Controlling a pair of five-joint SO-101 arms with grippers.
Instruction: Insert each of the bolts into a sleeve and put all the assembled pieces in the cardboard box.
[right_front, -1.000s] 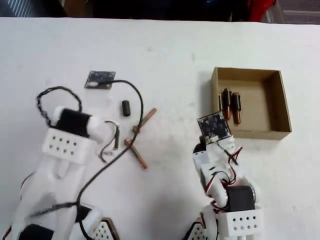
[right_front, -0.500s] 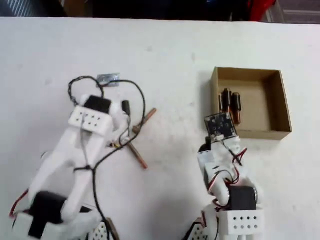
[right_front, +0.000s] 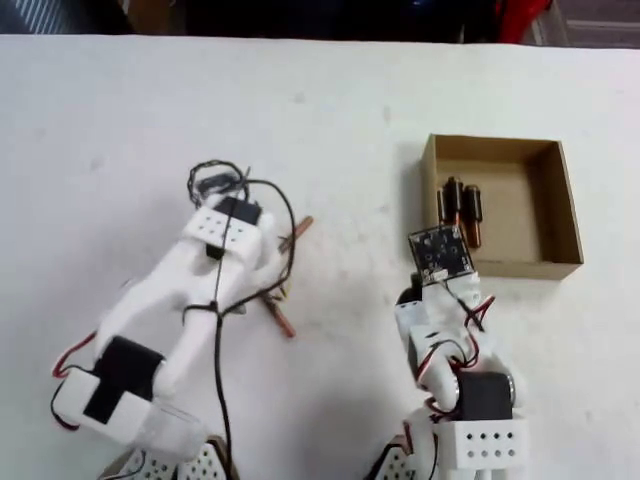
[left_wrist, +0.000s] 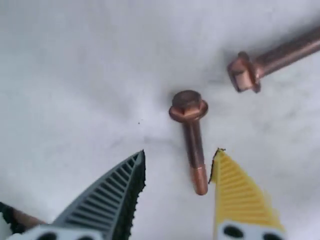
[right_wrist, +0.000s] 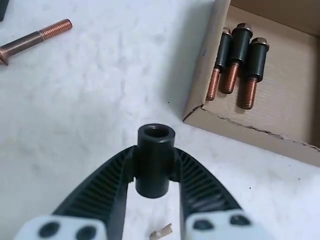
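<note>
My left jaws gape wide astride the copper flange-headed bolt (left_wrist: 192, 142) — closing on it comes next, I judge — my right jaws gripping the black cylindrical sleeve (right_wrist: 155, 150) for insertion.

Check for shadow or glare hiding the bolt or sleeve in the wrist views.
Left wrist view: light is even, the bolt throws only a faint shadow, no glare. Right wrist view: the box wall shades a strip of table beside it, but the sleeve is clear of it.
</note>
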